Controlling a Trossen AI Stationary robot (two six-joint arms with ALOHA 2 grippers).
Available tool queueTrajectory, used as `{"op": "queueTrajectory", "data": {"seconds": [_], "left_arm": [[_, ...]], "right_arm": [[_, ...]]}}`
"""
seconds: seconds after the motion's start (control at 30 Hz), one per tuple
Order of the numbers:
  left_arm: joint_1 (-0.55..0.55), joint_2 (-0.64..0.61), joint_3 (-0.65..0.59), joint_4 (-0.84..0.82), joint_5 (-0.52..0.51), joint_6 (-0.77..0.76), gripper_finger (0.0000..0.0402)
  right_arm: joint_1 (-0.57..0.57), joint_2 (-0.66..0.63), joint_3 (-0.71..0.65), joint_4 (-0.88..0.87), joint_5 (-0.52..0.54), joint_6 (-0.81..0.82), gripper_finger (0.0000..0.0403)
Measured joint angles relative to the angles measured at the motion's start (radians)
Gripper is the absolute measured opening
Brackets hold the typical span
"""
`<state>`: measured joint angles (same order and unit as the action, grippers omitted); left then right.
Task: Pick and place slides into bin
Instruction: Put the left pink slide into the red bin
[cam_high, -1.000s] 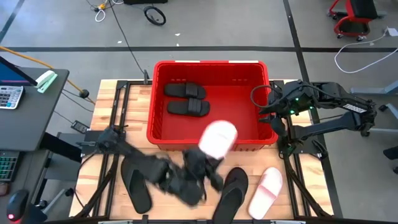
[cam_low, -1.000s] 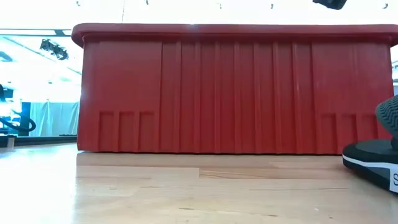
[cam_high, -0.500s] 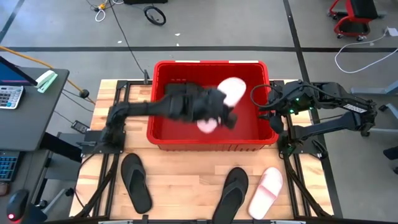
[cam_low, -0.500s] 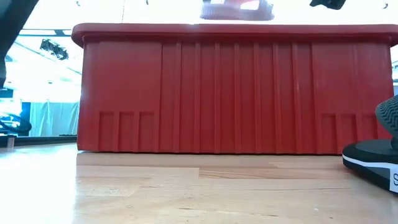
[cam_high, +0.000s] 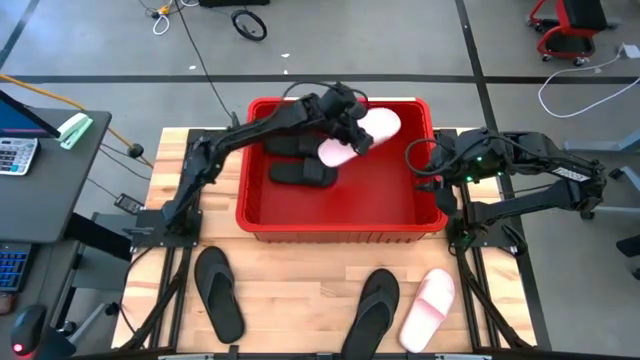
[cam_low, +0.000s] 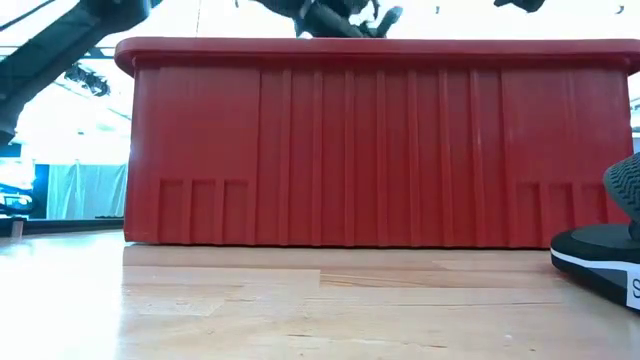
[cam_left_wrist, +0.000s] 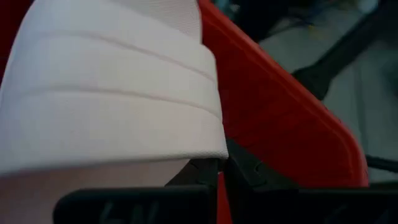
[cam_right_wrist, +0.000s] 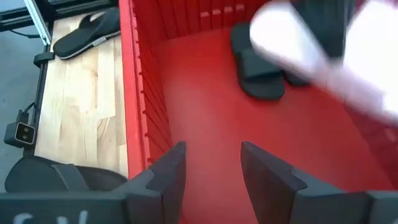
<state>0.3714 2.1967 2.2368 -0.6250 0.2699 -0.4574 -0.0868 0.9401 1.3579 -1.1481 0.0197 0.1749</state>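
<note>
The left gripper (cam_high: 352, 128) is clamping its fingers tight on a pale pink slide (cam_high: 362, 136), holding it up over the far part of the red bin (cam_high: 262, 214), above the rim. In the left wrist view the slide's wide ribbed strap (cam_left_wrist: 112, 106) is filling most of the picture, with the bin's red wall (cam_left_wrist: 280, 118) just behind it. The left arm is stretching from its base at the table's left edge across the bin's far left corner.

The right gripper (cam_right_wrist: 211, 163) is hanging over the bin's right side, its two dark fingers (cam_right_wrist: 166, 174) standing apart with nothing between them.

Inside the bin, two black wide-strap slides (cam_high: 303, 172) are lying side by side on the floor toward the far left; the one nearer the back wall is partly hidden by the held pink slide and the arm.

Outside the bin, on the wooden table (cam_high: 290, 320), a black flip-flop (cam_high: 218, 306) is lying at front left, a second black flip-flop (cam_high: 371, 310) at front centre, and the other pale pink slide (cam_high: 427, 308) just to its right.

In the low view a white label (cam_low: 634, 289) on a black base at the right edge is showing only a cut-off letter "S".
</note>
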Motion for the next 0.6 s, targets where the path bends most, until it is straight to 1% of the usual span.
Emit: {"op": "queueTrajectory", "data": {"seconds": [0.07,0.13,0.27,0.37,0.43,0.53,0.6], "left_arm": [[0.01,0.041,-0.001,0.047,0.057,0.031,0.0011],[0.016,0.085,-0.001,0.127,0.102,0.059,0.0011],[0.031,0.141,-0.001,0.235,0.194,0.148,0.0011],[0.04,0.173,-0.001,0.211,0.243,0.259,0.0011],[0.047,0.186,-0.001,0.15,0.25,0.346,0.0011],[0.067,0.195,-0.001,0.092,0.245,0.48,0.0011],[0.087,0.195,-0.001,0.082,0.209,0.525,0.0011]], "right_arm": [[0.0,0.0,0.0,0.026,0.01,-0.026,0.0158],[0.0,0.001,0.0,0.063,0.018,-0.047,0.0158],[0.0,0.002,0.0,0.126,0.024,-0.055,0.0158],[-0.001,0.002,0.0,0.158,0.024,-0.056,0.0158],[-0.001,0.002,0.0,0.16,0.025,-0.056,0.0158],[-0.001,0.002,0.0,0.172,0.024,-0.045,0.0158],[-0.001,0.003,0.0,0.181,0.025,-0.04,0.0158]]}}
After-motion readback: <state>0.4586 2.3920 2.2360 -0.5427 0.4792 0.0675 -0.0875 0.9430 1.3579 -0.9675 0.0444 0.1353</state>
